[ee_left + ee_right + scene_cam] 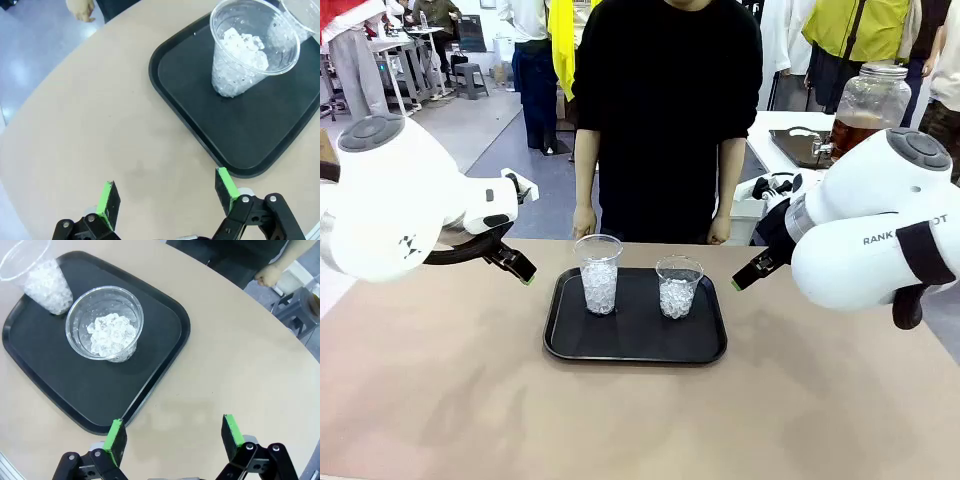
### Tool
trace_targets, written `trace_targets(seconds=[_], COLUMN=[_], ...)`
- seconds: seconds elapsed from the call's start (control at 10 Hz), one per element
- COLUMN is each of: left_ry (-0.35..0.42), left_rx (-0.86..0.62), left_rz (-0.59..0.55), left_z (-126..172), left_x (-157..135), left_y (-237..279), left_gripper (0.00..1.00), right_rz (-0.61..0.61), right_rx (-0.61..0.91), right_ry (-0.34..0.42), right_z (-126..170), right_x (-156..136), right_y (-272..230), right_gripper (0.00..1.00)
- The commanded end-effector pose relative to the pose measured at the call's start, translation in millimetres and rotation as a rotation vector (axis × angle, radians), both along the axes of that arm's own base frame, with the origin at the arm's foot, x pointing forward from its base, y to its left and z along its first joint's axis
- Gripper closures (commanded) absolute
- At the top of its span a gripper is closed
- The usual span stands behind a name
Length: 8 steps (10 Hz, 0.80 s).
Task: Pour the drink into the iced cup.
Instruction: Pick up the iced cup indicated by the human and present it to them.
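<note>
Editor: Ice [599, 288] in both clear cups. Where do they stand?

Photographer: Side by side on a black tray [635, 348] at mid-bench [640, 425]. The taller cup [598, 270] is toward the robot's left and the shorter cup [678, 285] toward its right. A person [665, 110] in black stands behind, hands [584, 220] at the far edge.

Editor: And the drink [853, 132]?

Photographer: Amber-brown, in a lidded glass jar [870, 100] on a white table [765, 122] behind the right arm [880, 230], well apart from the cups.

Editor: End effectors?

Photographer: The left end effector [166, 192] hovers over bare bench just beside the tray's edge, fingers [107, 199] spread apart and gripping nothing. The right end effector [173, 432] hangs off the tray's opposite edge, green pads [116, 436] wide apart, likewise empty.
</note>
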State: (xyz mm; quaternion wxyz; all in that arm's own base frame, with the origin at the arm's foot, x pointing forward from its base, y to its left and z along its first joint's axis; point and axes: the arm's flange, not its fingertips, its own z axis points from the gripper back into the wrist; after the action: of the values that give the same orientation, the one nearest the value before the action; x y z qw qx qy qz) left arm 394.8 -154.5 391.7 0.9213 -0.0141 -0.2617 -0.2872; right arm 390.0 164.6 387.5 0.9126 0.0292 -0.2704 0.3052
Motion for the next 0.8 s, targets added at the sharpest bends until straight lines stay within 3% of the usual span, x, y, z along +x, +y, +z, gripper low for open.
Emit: trace_targets(seconds=[0.0,0.7], left_ry=[-0.008,-0.008], left_rx=[0.000,0.000], left_rz=[-0.002,-0.002], left_z=[0.1,0.1], left_x=[0.7,0.7], left_y=[0.9,0.9], left_gripper=[0.00,0.00], right_rz=[-0.002,-0.002], right_rx=[0.003,0.003], right_ry=[-0.004,-0.004], right_z=[0.4,0.4], right_x=[0.8,0.8], right_y=[-1.2,-1.2], right_gripper=[0.00,0.00])
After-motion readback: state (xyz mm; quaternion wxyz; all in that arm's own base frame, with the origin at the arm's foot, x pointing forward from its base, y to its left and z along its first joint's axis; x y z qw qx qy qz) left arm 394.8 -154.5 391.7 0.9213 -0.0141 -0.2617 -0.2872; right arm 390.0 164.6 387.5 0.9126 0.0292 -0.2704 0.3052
